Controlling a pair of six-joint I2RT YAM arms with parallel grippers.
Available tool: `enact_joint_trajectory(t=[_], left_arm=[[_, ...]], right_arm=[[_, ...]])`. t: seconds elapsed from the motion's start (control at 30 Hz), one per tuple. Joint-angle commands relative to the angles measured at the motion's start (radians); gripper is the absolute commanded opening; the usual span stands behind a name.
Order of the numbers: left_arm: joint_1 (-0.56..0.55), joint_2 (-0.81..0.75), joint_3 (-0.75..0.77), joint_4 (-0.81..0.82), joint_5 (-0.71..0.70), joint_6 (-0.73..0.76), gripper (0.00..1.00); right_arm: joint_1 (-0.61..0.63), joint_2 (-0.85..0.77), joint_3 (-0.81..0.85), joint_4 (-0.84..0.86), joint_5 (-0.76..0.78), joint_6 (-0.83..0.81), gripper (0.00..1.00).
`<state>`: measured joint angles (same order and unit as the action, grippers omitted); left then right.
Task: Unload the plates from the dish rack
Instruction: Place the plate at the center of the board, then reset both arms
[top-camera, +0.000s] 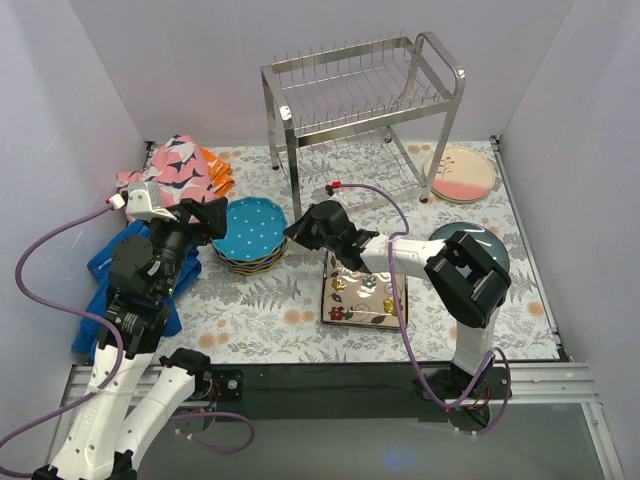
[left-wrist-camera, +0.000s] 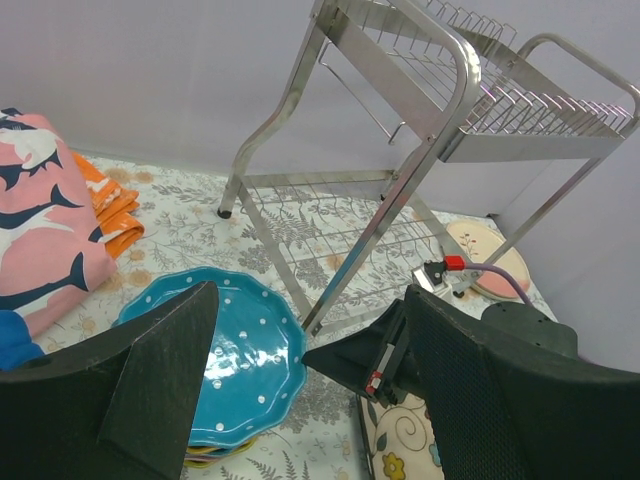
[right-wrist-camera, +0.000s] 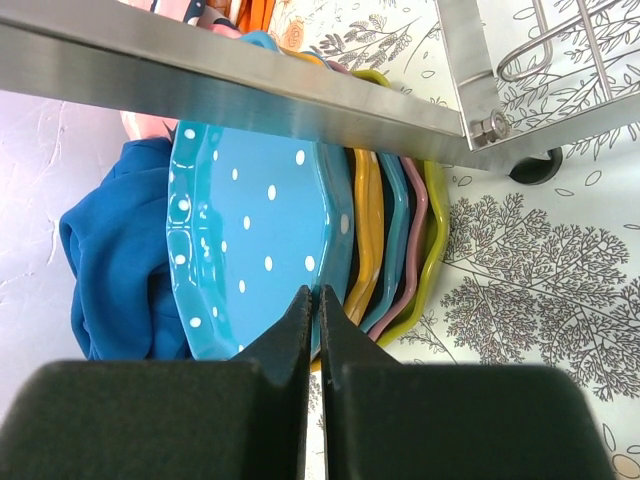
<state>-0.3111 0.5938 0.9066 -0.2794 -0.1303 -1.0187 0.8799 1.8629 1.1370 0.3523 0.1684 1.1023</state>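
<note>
The chrome dish rack (top-camera: 365, 85) stands at the back with no plates in its slots; it also shows in the left wrist view (left-wrist-camera: 450, 110) and the right wrist view (right-wrist-camera: 250, 75). A teal dotted plate (top-camera: 248, 232) tops a stack of orange, pink and lime plates (right-wrist-camera: 400, 230) left of the rack. A cream square floral plate (top-camera: 365, 298) lies in front. A cream and pink plate (top-camera: 460, 173) lies back right, a dark blue-grey plate (top-camera: 478, 240) under my right arm. My left gripper (top-camera: 216, 220) is open and empty over the stack's left side. My right gripper (top-camera: 295, 232) is shut, its tips (right-wrist-camera: 317, 295) at the teal plate's rim (left-wrist-camera: 295, 345).
A pink patterned cloth (top-camera: 175, 165) and an orange cloth (top-camera: 218, 172) lie at the back left. A blue cloth (top-camera: 110, 265) lies under my left arm. Walls close in on three sides. The rack's leg (right-wrist-camera: 535, 165) stands just right of the stack.
</note>
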Motion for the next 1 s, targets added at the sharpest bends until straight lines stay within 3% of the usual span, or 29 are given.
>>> enact_joint_trajectory(t=[0.0, 0.23, 0.37, 0.4, 0.47, 0.5, 0.57, 0.6, 0.67, 0.8, 0.97], left_arm=[[0.001, 0.003, -0.009, 0.013, 0.017, -0.001, 0.73], [0.003, 0.017, 0.008, 0.005, 0.129, -0.030, 0.74], [0.001, 0.040, -0.014, 0.005, 0.302, -0.078, 0.75], [0.003, 0.049, -0.032, 0.008, 0.375, -0.083, 0.75], [0.001, 0.054, -0.049, 0.008, 0.443, -0.084, 0.75], [0.001, 0.054, -0.075, 0.016, 0.461, -0.099, 0.75], [0.003, 0.031, -0.115, 0.049, 0.515, -0.125, 0.75], [0.001, 0.018, -0.136, 0.096, 0.530, -0.161, 0.75], [0.001, 0.000, -0.198, 0.146, 0.590, -0.187, 0.75], [0.000, 0.006, -0.273, 0.244, 0.719, -0.205, 0.75], [0.000, -0.012, -0.322, 0.261, 0.738, -0.227, 0.75]], right_arm=[[0.004, 0.012, 0.018, 0.040, 0.025, -0.016, 0.03], [0.001, -0.134, -0.071, 0.036, -0.053, -0.183, 0.13], [-0.001, -0.313, -0.166, -0.034, -0.254, -0.383, 0.20], [0.002, -0.359, -0.198, -0.064, -0.256, -0.415, 0.33], [0.004, -0.466, -0.307, -0.140, -0.216, -0.499, 0.48], [0.004, -0.585, -0.339, -0.169, -0.189, -0.521, 0.63], [0.004, -0.763, -0.413, -0.275, -0.073, -0.574, 0.80], [0.004, -0.816, -0.421, -0.326, -0.031, -0.588, 0.98], [0.002, -0.942, -0.410, -0.448, 0.057, -0.605, 0.98], [0.002, -1.076, -0.353, -0.568, 0.062, -0.671, 0.98], [0.004, -1.220, -0.352, -0.631, 0.141, -0.674, 0.98]])
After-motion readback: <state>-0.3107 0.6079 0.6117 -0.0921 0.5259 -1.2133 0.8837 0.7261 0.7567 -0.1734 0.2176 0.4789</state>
